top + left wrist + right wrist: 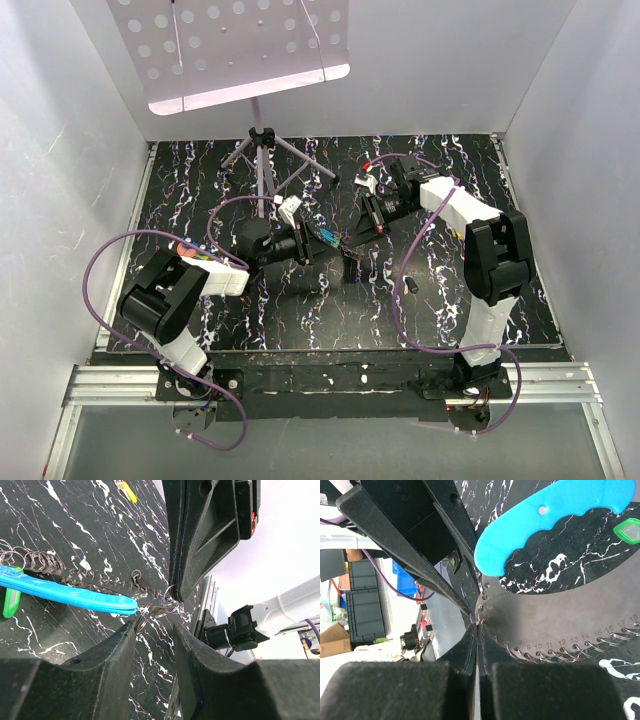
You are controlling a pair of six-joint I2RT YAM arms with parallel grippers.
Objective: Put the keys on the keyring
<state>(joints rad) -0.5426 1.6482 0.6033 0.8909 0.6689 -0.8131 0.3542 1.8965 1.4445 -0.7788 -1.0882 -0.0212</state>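
Arms meeting over middle of mat [300, 310], right gripper [477, 630] pinched shut on keyring [545, 525] end, left gripper [154, 626] half-open flanking it, tripod stand [262, 150] at far edge.

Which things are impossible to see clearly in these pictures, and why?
Keys: top view, too small to find against the mat.
What the right pincer grips: right wrist view, its own shut fingers hide it.
Blue band: left wrist view, the left edge cuts it off.
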